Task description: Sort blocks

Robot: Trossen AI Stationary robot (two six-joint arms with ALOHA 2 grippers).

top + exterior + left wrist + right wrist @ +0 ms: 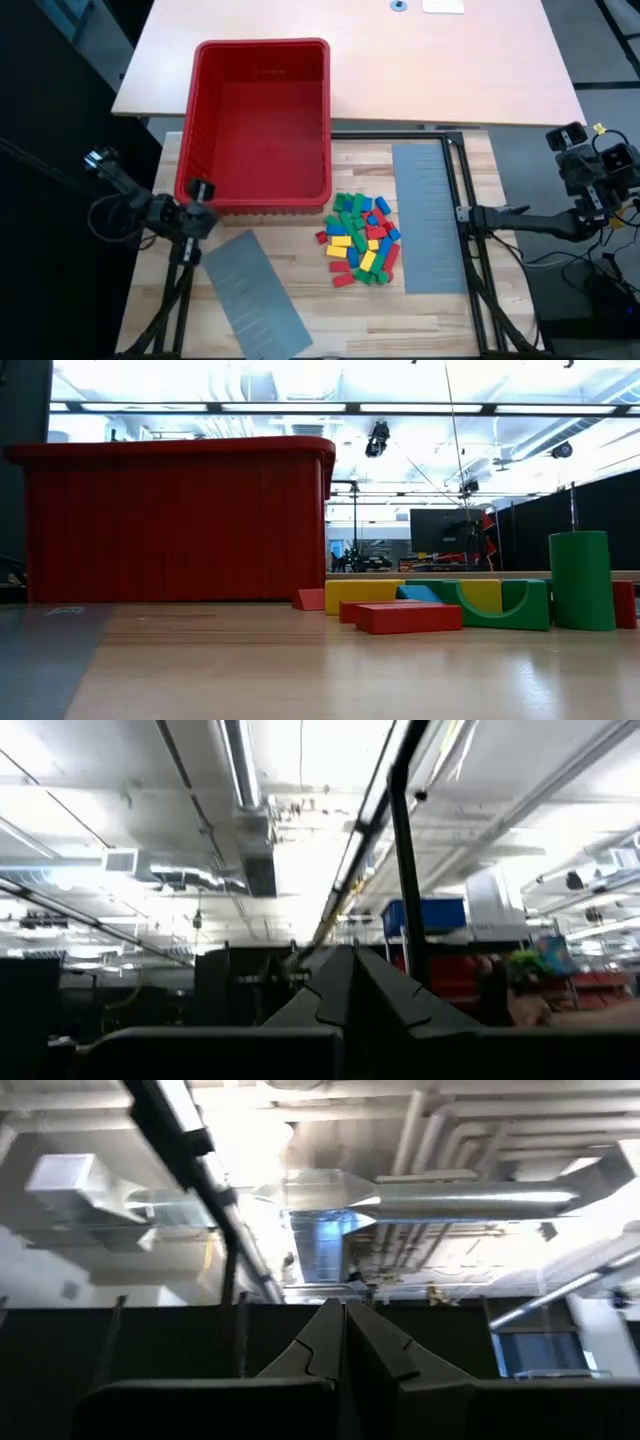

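Blocks [360, 240] piled on table [300, 290] btwn two grey panels, just beside red bin [262, 120]. L gripper [352, 982] parked at table's left edge, fingers closed, empty. R gripper [344, 1335] at right edge, same: closed, nothing held.

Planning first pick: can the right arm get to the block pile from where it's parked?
Probably yes. The right pincer sits shut at the table's right edge, and only a black metal frame and a flat grey panel lie between it and the blocks; nothing tall stands in the way.
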